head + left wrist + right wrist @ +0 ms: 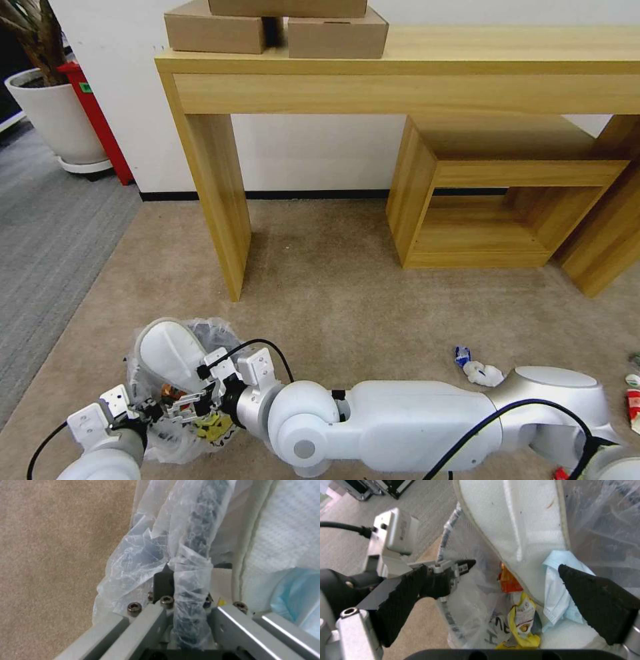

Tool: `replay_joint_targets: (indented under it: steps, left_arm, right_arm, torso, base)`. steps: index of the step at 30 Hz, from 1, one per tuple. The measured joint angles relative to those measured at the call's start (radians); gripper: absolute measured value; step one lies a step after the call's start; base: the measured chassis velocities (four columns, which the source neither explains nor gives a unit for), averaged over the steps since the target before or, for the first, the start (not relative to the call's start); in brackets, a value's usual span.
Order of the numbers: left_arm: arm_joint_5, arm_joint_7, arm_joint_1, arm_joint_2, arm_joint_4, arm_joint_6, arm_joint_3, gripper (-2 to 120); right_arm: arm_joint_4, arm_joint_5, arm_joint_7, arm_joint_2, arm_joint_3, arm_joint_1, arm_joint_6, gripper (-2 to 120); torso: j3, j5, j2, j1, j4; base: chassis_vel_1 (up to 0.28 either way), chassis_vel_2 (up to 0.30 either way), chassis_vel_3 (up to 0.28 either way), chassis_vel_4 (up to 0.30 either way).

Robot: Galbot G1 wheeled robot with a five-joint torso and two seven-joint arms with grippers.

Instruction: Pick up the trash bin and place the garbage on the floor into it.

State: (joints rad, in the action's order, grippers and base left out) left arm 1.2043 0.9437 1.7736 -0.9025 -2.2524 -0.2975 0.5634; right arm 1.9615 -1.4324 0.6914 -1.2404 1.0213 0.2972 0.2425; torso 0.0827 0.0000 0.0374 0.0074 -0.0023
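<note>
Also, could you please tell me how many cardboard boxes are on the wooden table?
3 cardboard boxes: one at the table's left end, one right beside it, a third stacked across both. The view's top edge crops them, so more may be hidden.

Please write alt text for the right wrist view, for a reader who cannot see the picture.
The right tool, open, hangs over the trash bin, whose plastic bag holds a white slipper, a pale blue mask and orange and yellow wrappers. The left tool grips the bin's rim, above beige floor.
</note>
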Motion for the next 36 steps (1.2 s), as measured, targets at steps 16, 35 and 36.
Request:
replay_joint_targets:
  steps: [16, 35, 36]
  left_arm:
    - [-0.015, 0.000, 0.006, -0.021, -0.006, -0.002, 0.000, 0]
    - [-0.027, -0.007, 0.015, -0.043, -0.014, -0.003, 0.002, 0]
    - [-0.031, -0.010, 0.016, -0.046, -0.016, -0.003, 0.006, 0]
  right_arm:
    - [0.013, 0.101, -0.231, 0.020, -0.003, -0.044, -0.161, 100]
    - [0.022, 0.282, -0.244, 0.138, -0.212, -0.043, -0.215, 100]
    - [0.017, 0.334, -0.245, 0.160, -0.239, -0.028, -0.224, 100]
  torso:
    - [0.000, 0.0000, 0.000, 0.000, 0.0001]
    - [0.000, 0.0001, 0.000, 0.000, -0.0001]
    - [0.000, 0.0003, 0.000, 0.000, 0.0001]
  base:
    - [0.000, 0.000, 0.000, 0.000]
    - [0.000, 0.000, 0.000, 0.000]
    - [0.000, 0.000, 0.000, 0.000]
